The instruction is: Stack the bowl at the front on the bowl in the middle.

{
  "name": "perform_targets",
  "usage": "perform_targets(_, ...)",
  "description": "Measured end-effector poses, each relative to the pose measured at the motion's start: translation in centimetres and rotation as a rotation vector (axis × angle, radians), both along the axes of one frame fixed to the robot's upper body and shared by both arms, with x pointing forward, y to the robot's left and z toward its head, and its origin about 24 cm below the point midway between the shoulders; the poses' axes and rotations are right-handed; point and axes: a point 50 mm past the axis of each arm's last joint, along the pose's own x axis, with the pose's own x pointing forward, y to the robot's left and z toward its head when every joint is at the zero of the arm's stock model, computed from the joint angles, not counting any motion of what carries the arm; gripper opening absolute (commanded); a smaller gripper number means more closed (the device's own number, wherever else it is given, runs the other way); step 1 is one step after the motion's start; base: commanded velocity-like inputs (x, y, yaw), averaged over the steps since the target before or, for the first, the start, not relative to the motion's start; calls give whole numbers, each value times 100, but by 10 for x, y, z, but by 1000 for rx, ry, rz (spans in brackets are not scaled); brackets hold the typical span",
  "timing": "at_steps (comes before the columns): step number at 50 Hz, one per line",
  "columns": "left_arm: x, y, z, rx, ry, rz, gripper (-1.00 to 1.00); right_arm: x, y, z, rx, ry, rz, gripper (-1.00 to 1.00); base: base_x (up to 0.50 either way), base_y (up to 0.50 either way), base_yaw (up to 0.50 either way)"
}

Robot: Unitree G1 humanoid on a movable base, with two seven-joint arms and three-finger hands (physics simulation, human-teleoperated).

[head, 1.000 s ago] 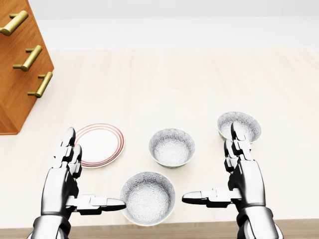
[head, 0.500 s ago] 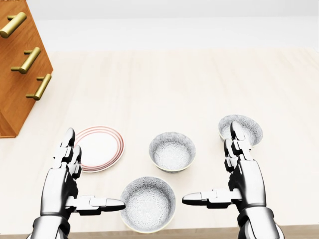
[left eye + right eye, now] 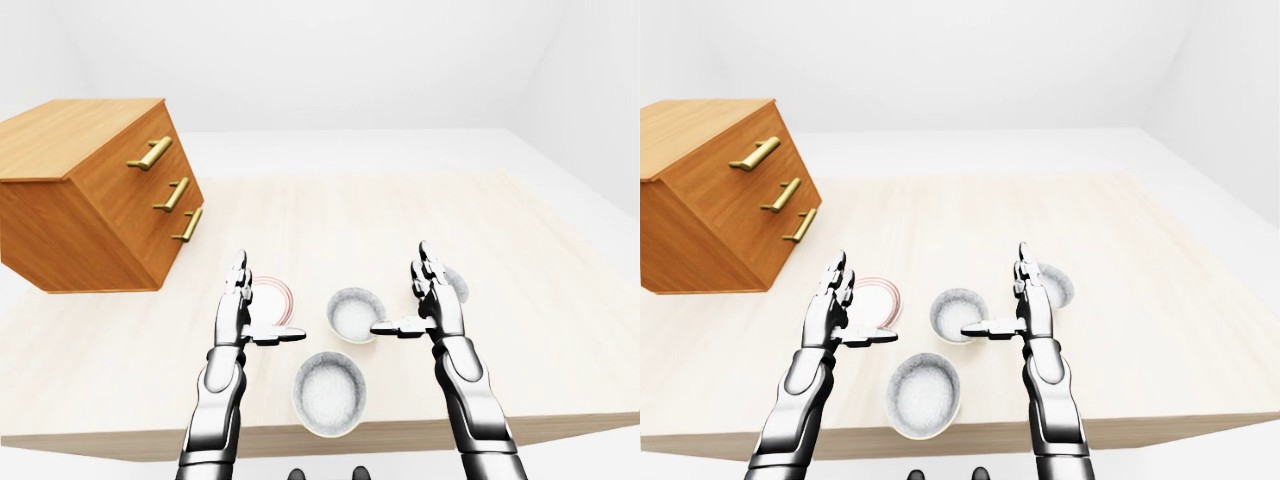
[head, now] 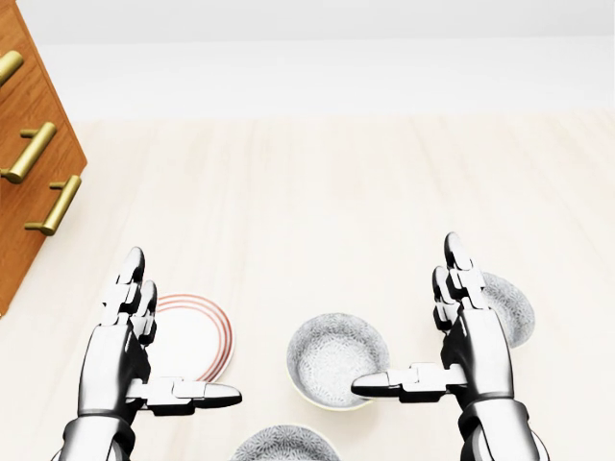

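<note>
The front bowl (image 3: 329, 393), white with grey speckles, stands near the table's lower edge; the head view cuts it off at the bottom (image 4: 285, 445). The middle bowl (image 4: 336, 360) sits just above it. My left hand (image 4: 178, 331) hovers open over the table to the left of both bowls, thumb pointing right. My right hand (image 4: 404, 317) hovers open on the right, and its thumb reaches over the middle bowl's right rim. Neither hand holds anything.
A third bowl (image 3: 1055, 285) stands at the right, partly hidden behind my right hand. A red-rimmed plate (image 4: 192, 336) lies under my left hand. A wooden dresser (image 3: 95, 190) with brass handles stands at the upper left. The table edge (image 3: 300, 440) runs just below the front bowl.
The camera has moved: bowls, plate and dresser all slid down in the head view, and the front bowl is nearly out of it. Both hands keep the same open pose.
</note>
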Motion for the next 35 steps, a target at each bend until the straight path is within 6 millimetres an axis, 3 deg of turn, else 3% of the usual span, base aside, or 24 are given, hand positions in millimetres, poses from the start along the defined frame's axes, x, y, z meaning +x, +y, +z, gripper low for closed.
perform_targets(13, 1, 0, 1, 1, -2, 0, 100, 1, 0, 1, -7, -6, -2, 100, 30, 0, 0)
perform_targets(35, 1, 2, -1, -1, 4, 11, 100, -1, -5, 15, -77, -39, -19, 100, 0, 0, 0)
